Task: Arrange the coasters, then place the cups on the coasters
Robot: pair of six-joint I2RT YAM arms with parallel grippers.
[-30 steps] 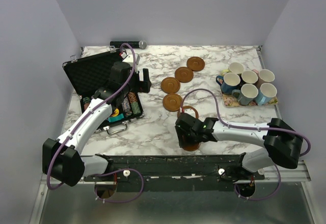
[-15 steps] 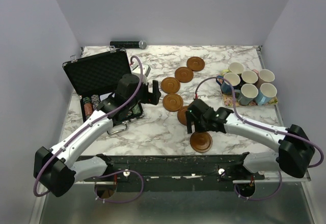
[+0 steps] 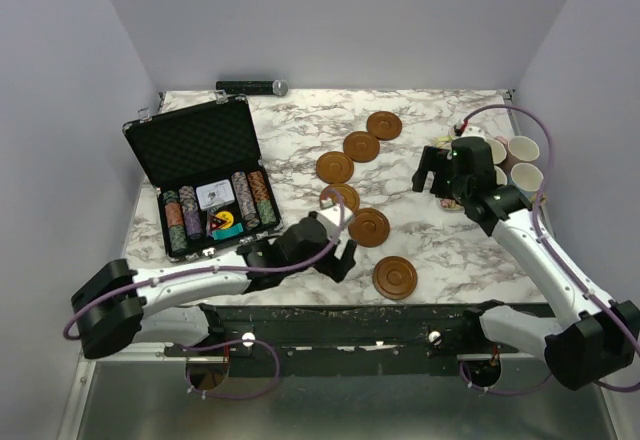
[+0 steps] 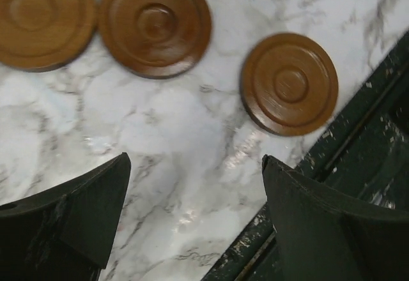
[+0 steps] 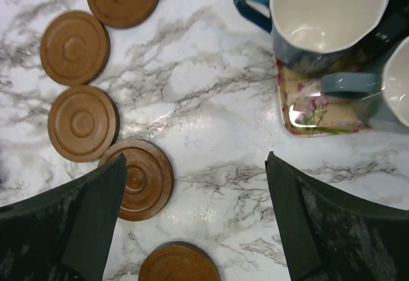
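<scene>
Left gripper (image 4: 193, 179): jaws wide apart, nothing between them, only bare worktop (image 4: 160, 134) beneath. One coaster (image 4: 291, 83) lies ahead and right of its fingertips, clear of them, and two more lie further ahead to the left. All six coasters (image 3: 361, 146) are laid flat in a loose curved line, none yet bearing a cup. Right gripper (image 5: 195, 166): jaws likewise fully spread and empty. The dark blue cup (image 5: 326, 19) stands ahead and right of its fingertips on the floral tray (image 5: 307, 118), handle (image 5: 250, 3) turned toward the coasters. The step in hand is judged to be the first cup pickup. The cups (image 3: 512, 163) are packed closely, so one finger is best put inside the rim and one outside, on the free side near the handle. The cup should be lifted straight up before being carried, then lowered centred within a coaster's raised rim. Pose: the left arm is stretched low along the near edge, wrist pointing more sideways than down. The right arm is extended far forward, gripper tilted about halfway between down and level beside the tray.
</scene>
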